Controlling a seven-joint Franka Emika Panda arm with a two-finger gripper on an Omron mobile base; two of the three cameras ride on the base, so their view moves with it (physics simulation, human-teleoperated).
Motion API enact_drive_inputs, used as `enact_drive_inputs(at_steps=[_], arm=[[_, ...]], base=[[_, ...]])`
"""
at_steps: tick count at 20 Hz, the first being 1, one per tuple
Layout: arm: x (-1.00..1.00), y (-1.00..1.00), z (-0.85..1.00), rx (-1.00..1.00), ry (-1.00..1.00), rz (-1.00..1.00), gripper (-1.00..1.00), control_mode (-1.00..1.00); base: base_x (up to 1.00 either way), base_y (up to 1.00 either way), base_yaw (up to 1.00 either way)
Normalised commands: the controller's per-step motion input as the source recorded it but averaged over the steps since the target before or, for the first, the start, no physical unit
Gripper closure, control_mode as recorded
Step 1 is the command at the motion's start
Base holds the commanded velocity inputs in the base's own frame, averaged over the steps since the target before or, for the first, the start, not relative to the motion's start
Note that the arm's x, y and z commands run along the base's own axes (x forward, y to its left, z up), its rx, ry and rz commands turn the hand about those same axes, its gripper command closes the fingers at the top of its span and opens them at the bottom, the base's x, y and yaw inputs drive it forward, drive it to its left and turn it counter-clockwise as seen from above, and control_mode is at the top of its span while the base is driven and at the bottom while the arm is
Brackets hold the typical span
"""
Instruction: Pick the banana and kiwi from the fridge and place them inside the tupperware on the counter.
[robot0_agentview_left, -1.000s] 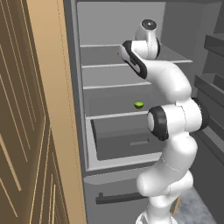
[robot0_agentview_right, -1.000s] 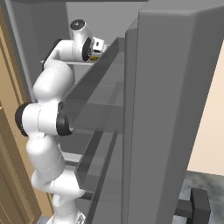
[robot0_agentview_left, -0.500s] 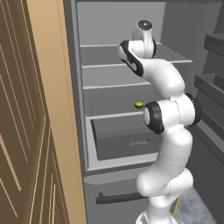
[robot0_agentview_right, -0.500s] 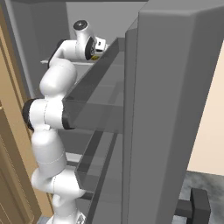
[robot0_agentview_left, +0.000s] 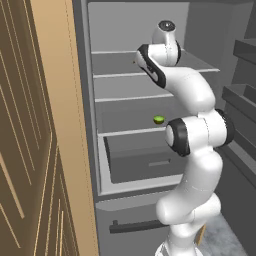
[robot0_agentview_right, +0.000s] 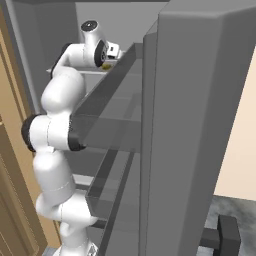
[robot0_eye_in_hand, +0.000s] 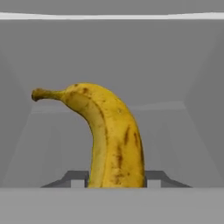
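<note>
Yellow, brown-speckled curved banana (robot0_eye_in_hand: 111, 140) stands between your pincer (robot0_eye_in_hand: 116, 180) fingers on an upper shelf of the tall grey fridge (robot0_agentview_left: 135, 90); fingers flank it closely, but contact cannot be confirmed. The small round lime-green kiwi (robot0_agentview_left: 159, 119) rests on a lower shelf.

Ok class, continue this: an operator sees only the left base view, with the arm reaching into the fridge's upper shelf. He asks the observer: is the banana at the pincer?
Observer: Yes. In the hand view the banana stands between the two finger tips of the pincer.
Operator: Are they touching it?
Observer: Cannot tell; each tip sits close beside its lower end.
Operator: Which way is the stem?
Observer: Up and left in that view, curving over.
</note>
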Motion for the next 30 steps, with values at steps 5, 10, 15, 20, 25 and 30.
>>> enact_drive_inputs(at_steps=[5,10,15,20,25,30], arm=[[-1.00,0.00,-0.24,0.00,-0.07,0.00,1.00,-1.00],[-1.00,0.00,-0.05,0.00,-0.07,0.00,1.00,-1.00],[-1.00,0.00,0.00,0.00,-0.07,0.02,1.00,-1.00],[-1.00,0.00,0.00,0.00,-0.10,0.03,1.00,-1.00],[-0.80,0.08,-0.01,0.00,-0.04,0.02,1.00,-1.00],[-0.12,0.08,-0.02,0.00,0.00,0.00,1.00,1.00]], base=[[0.00,0.00,0.00],[0.00,0.00,0.00],[0.00,0.00,0.00],[0.00,0.00,0.00],[0.00,0.00,0.00],[-0.32,0.09,0.00]])
